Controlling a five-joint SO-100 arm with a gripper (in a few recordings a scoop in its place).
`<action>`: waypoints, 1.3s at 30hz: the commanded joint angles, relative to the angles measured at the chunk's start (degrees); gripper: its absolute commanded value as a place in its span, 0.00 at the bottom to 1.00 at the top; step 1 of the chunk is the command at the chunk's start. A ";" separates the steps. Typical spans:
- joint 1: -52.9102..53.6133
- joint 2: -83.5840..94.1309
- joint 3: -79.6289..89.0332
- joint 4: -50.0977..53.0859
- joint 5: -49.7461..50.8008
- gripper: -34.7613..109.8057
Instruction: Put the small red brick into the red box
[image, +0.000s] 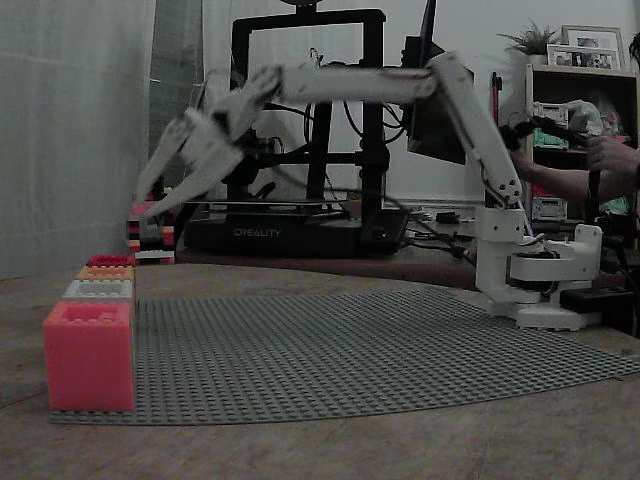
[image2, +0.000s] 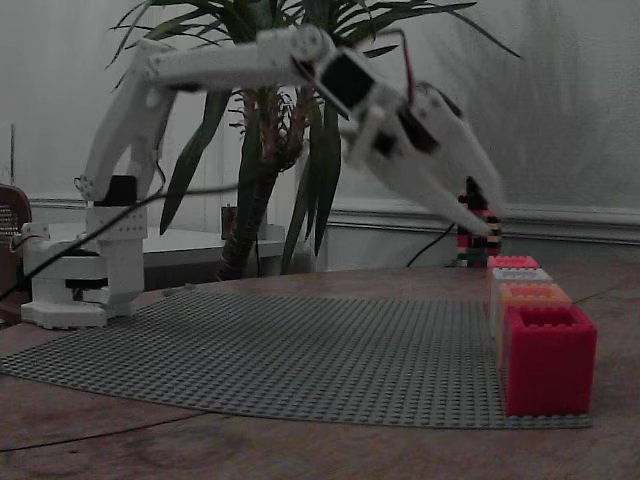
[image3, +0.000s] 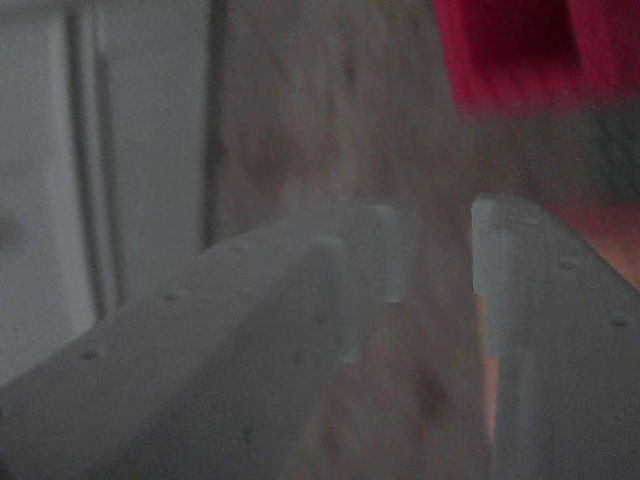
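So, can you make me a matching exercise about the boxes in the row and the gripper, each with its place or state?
Places are counted from the camera in a fixed view.

Column 1:
1. red box
2. orange box
3. grey box
4. gripper

Column 2:
A. raised in the air, fingers nearly closed
B. nearest in the row
C. third in the row
D. second in the row

Pairs: 1-B, 2-D, 3-C, 4-A

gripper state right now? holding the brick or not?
White two-finger gripper: nearly closed, jaws with a small gap in the wrist view, nothing visible between them. It hangs above the far end of the row of brick-built boxes.
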 joint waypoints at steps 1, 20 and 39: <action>-2.99 28.13 12.39 5.01 0.18 0.24; -8.61 95.89 85.61 16.52 5.27 0.24; -9.14 112.24 97.12 24.43 8.61 0.24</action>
